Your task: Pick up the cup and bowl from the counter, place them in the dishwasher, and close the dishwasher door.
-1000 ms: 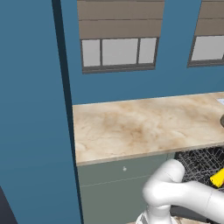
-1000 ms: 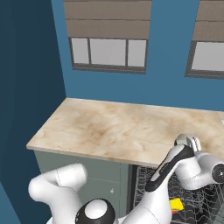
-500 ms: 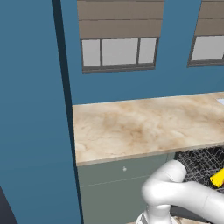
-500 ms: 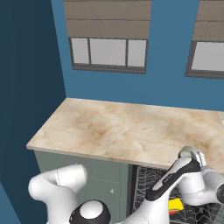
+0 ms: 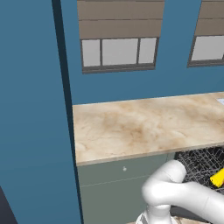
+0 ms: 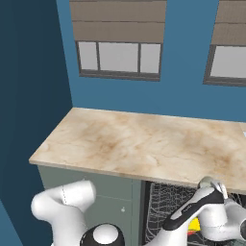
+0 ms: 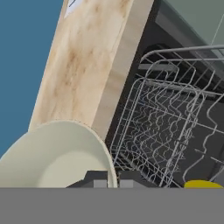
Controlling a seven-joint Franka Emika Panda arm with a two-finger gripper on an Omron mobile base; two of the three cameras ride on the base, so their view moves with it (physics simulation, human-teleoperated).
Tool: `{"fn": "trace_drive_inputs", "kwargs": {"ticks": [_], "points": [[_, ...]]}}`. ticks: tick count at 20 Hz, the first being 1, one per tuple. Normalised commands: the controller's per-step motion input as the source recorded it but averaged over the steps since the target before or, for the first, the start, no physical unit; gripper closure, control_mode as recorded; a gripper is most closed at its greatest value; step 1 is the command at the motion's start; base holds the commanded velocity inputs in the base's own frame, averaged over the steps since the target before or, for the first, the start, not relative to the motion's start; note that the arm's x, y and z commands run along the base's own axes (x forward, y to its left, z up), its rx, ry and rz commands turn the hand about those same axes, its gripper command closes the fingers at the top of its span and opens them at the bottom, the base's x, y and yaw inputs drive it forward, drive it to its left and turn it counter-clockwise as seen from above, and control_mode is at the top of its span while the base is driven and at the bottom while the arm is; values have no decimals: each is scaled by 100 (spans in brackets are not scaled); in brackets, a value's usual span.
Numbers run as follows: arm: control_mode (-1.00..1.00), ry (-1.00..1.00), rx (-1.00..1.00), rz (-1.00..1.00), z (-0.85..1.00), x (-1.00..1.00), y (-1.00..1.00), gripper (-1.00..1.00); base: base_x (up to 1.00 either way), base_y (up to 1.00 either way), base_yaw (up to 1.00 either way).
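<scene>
Left base view first: we see the counter [image 5: 144, 127] running bare and tan under the windows, the open dishwasher [image 5: 203, 164] with its wire rack at the lower right, and the cup [image 5: 217, 178] already lying yellow in that rack.

From the right base view, our arm bends low in front of the rack, and a patch of yellow shows just under its forearm, among the wires.

Hand view gives the detail that matters. Our gripper [image 7: 113, 179] is pinched shut on the rim of the bowl [image 7: 57, 159], one finger inside the rim and one outside, so the bowl hangs tilted beside the counter edge, just short of the rack. The yellow cup's rim peeks in at the bottom right.

To finish this step well, we judge we should carry the bowl further over the tines, away from the cup, lower it until it rests between wires, and only then release. Letting go early risks it sliding off the rack's front.
</scene>
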Motion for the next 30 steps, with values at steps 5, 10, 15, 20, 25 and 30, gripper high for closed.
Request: {"fn": "trace_drive_inputs", "kwargs": {"ticks": [5, 10, 15, 20, 25, 30], "points": [[-100, 15, -5, 2, -59, 0, -12, 100, 0, 0, 0], [-100, 3, -3, 7, -31, 0, -35, 100, 0, 0, 0], [-100, 1, 0, 8, -47, 0, -44, 100, 0, 0, 0], [-100, 3, -1, 5, -52, 2, -41, 100, 0, 0, 0], [-100, 2, -1, 1, -36, 18, -39, 100, 0, 0, 0], [-100, 3, 0, 0, -39, 25, -33, 100, 0, 0, 0]]}}
